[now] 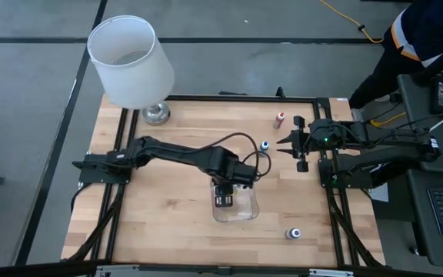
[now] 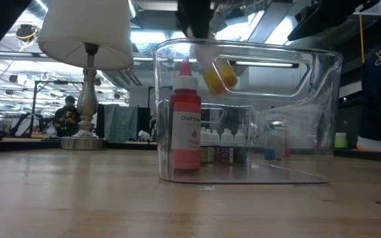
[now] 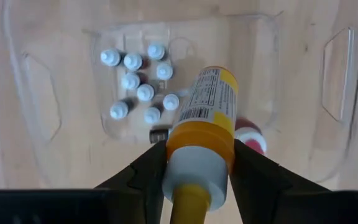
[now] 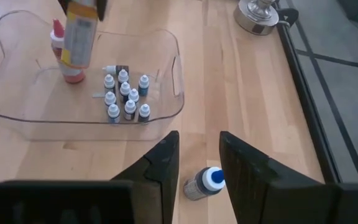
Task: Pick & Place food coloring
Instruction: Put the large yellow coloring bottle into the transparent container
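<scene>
A clear plastic tray (image 1: 246, 209) stands in the middle of the table. In it are several tiny dropper bottles of food coloring (image 3: 138, 87) in a cluster and an upright red bottle (image 2: 186, 125). My left gripper (image 1: 223, 200) hangs over the tray, shut on a yellow food coloring bottle (image 3: 207, 106), also seen tilted inside the tray walls (image 2: 218, 74). My right gripper (image 4: 199, 140) waits above the table's right side, open. A blue-capped bottle (image 4: 205, 182) stands on the wood below it, untouched. My left gripper pinches the yellow bottle's top end (image 3: 185, 142), just below its white collar, between the two fingers (image 3: 143, 177). The fingers come from above, pointing down. The bottle hangs below them, cap end up and slightly tilted, inside the tray and clear of its floor.
A lamp with a white shade (image 1: 131, 61) stands at the far left corner. A pink bottle (image 1: 279, 119) stands near the far edge, and another blue-capped bottle (image 1: 292, 233) stands near the front right. A person (image 1: 421, 38) stands beyond the far right corner.
</scene>
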